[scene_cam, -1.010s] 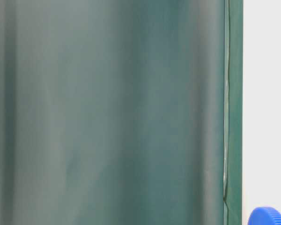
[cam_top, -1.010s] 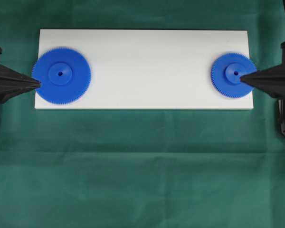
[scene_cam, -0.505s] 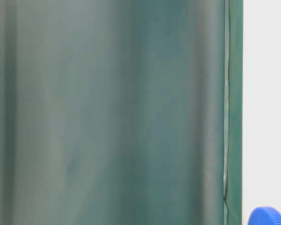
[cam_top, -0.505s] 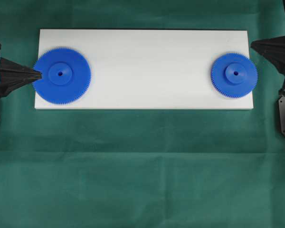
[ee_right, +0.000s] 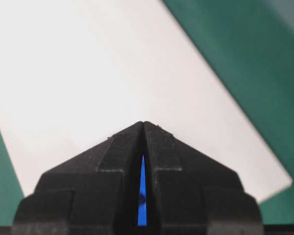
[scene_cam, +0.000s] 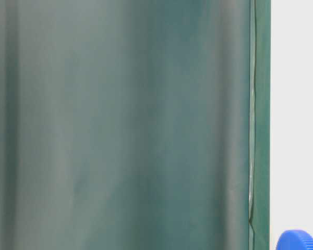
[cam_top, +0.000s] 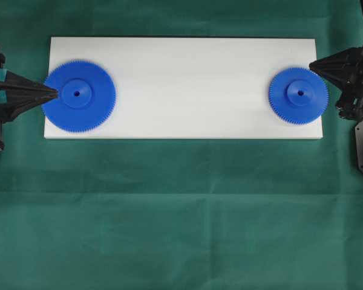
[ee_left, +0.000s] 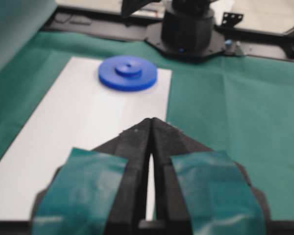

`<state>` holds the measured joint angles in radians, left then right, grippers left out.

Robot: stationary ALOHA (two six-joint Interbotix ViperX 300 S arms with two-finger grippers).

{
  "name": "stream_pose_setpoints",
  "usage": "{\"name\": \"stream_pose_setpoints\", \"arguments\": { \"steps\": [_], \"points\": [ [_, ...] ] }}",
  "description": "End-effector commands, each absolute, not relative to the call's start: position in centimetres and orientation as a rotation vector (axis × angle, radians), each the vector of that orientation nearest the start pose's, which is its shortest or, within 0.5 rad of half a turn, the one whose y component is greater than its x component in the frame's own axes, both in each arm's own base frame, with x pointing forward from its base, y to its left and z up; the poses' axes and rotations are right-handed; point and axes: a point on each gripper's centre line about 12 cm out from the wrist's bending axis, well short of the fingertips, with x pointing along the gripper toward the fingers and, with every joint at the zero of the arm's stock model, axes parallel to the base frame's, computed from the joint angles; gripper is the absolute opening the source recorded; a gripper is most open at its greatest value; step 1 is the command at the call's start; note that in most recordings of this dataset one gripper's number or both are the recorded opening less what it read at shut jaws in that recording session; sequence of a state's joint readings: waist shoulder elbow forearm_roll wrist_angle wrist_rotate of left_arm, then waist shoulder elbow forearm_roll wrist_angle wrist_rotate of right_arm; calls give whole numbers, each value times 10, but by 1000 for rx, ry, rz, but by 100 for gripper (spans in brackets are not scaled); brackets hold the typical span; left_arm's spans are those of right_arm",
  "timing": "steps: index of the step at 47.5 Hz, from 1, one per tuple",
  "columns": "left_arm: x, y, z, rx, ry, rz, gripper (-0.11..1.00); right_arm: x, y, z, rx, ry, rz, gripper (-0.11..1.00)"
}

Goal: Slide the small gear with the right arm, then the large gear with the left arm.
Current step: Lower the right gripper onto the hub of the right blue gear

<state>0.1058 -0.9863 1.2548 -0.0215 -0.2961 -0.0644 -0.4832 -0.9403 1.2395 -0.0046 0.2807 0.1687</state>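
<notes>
On the white board (cam_top: 181, 87), the small gear (cam_top: 298, 95) lies flat near the right end and the large gear (cam_top: 78, 96) near the left end, well apart, with bare board between them. The right gripper (cam_top: 312, 64) has its fingers pressed together into a single point that sits just off the upper right rim of the small gear; whether it touches the teeth cannot be told from above, and in the right wrist view a sliver of blue shows through the slit between the closed fingers. The left gripper (cam_top: 55, 93) is likewise pinched shut, holding nothing, its tip over the large gear's left face, close to the raised hub; its teal tape patches (ee_left: 85, 191) show in the left wrist view. Judging by where both gears lie, the small one looks not yet slid, so that step appears to be in hand: the closed tip should probably come down level with the gear's edge and push steadily through its centre line, since an off-centre shove would likely spin or swing the gear aside. Around the board lies only green cloth (cam_top: 181, 211); nothing stands in the gear's way, though the board's right edge is close.
</notes>
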Motion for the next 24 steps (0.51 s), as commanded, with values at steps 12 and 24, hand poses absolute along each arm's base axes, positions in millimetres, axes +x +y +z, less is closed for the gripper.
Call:
{"name": "stream_pose_setpoints", "arguments": {
  "steps": [12,24],
  "points": [
    [191,25,268,-91,-32,130,0,158,-84,195,331,550,-534,50],
    [191,25,268,-91,-34,130,0,157,-84,177,375,612,-549,50]
  ]
}}
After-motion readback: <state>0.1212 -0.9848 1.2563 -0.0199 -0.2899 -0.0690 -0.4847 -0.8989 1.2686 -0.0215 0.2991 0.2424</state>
